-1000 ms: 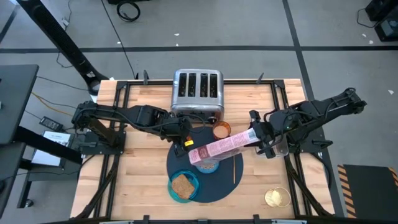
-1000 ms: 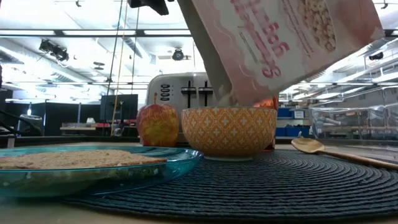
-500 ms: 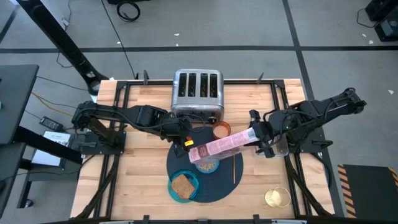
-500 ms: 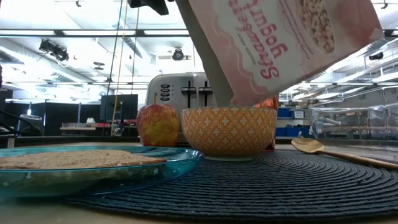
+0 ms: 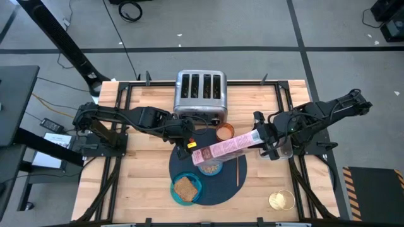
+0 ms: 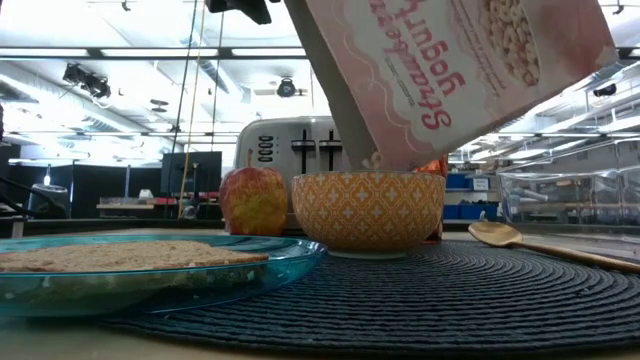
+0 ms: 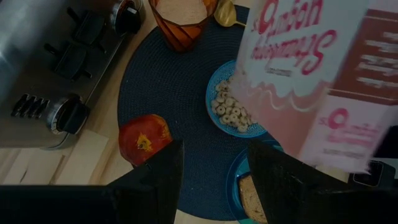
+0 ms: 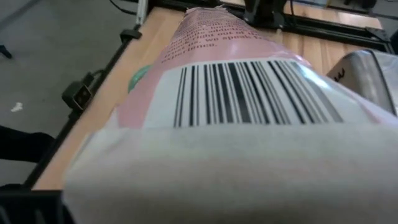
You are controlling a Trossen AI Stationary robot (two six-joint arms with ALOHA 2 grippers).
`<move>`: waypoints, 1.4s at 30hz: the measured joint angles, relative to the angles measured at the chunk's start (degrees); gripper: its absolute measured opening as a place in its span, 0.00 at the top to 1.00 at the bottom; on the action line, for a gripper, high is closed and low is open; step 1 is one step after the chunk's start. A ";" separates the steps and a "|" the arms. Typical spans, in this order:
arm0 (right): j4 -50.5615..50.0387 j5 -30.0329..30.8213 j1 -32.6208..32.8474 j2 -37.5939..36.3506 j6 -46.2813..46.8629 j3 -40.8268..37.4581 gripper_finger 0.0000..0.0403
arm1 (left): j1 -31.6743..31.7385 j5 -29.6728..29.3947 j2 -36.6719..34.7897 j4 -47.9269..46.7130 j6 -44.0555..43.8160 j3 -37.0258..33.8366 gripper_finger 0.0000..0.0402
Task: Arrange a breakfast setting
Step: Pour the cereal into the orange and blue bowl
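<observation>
Mat (image 5: 208, 176), dark navy and round, lies at lower centre of the high view on the wooden table (image 5: 145, 183). On it: small bowl (image 5: 211, 168) near the middle, teal plate (image 5: 186, 188) at its lower left edge with a toast slice (image 5: 184, 187) on top, gold spoon (image 5: 238, 170) along its right side.

Bowl has cereal rings in it, seen in the left wrist view (image 7: 233, 112); its outside reads orange-patterned in the low view (image 6: 368, 212).

Cup (image 5: 225, 133), copper, sits at the mat's upper edge just below the toaster (image 5: 200, 93). Red-orange fruit (image 7: 145, 138) is at the mat's left edge, near the toaster.

Right gripper (image 5: 262, 140), centre right of the high view, has its fingers closed on the bottom end of the pink cereal box (image 5: 224, 149). Box is tilted, open end down over the bowl; in the low view it hangs directly above the bowl rim (image 6: 450, 70).

Left gripper (image 5: 188, 140) hovers over the mat's upper left, just beside the box's lower end. Fingers (image 7: 155, 180) are spread apart, holding nothing.

Round gold item (image 5: 281, 200) sits on the table at lower right, well apart from the mat; can't tell what it is.
</observation>
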 joint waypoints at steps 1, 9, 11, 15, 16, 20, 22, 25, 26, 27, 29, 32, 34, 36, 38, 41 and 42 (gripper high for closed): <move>-0.16 0.20 0.00 -0.01 0.48 0.00 0.56 | 0.00 0.00 0.00 0.00 0.00 0.00 0.54; -0.27 0.24 0.00 -0.20 0.97 0.00 0.56 | 0.00 0.00 0.00 0.00 0.00 0.00 0.54; 0.33 -0.96 0.00 -0.18 1.07 0.00 0.56 | 0.00 0.00 0.00 0.00 0.00 0.00 0.54; -0.37 -0.84 0.02 -0.40 1.79 0.00 0.56 | -0.02 0.00 0.00 0.00 0.02 0.00 0.54; -0.07 -1.12 0.02 -0.40 1.16 0.00 0.56 | 0.00 0.00 0.00 0.00 0.02 0.00 0.54; -0.40 -0.51 0.00 -0.40 1.63 0.00 0.56 | 0.00 0.00 0.00 0.00 0.02 0.00 0.54; 0.03 -0.49 0.00 -0.46 1.33 0.04 0.56 | -0.02 0.00 0.00 0.00 0.04 0.00 0.54; -0.85 -0.47 0.02 -0.49 1.04 0.02 0.56 | 0.00 0.00 0.00 -0.02 0.03 0.00 0.54; -1.01 -0.15 0.02 -0.58 0.93 0.02 0.56 | -0.02 0.00 0.00 -0.01 0.02 0.00 0.54; -1.24 -0.04 0.02 -0.64 1.19 0.02 0.56 | 0.00 0.00 0.00 -0.02 0.02 0.00 0.54; -0.80 -0.70 0.00 -0.60 1.62 0.02 0.56 | 0.00 0.00 0.00 -0.02 0.02 0.00 0.54; -1.44 -0.28 0.04 -0.80 1.38 0.02 0.56 | -0.02 0.00 0.00 -0.02 0.04 0.00 0.54; -1.34 -0.27 0.02 -1.28 1.42 0.00 0.56 | 0.00 0.00 0.00 -0.02 0.02 0.00 0.54; -1.39 0.01 0.00 -1.93 1.60 0.00 0.56 | -0.01 0.00 0.00 -0.01 0.02 0.00 0.54; -2.46 0.60 0.00 -2.46 2.24 0.00 0.56 | -0.01 0.00 -0.30 -0.03 0.03 -0.02 0.54; -1.97 1.17 0.00 -4.00 2.75 -1.01 0.56 | -0.02 0.00 -1.11 0.65 -0.55 -0.02 0.54; -1.37 1.17 0.00 -4.67 3.28 -1.65 0.56 | -0.02 0.00 -1.40 0.51 -0.83 -0.02 0.54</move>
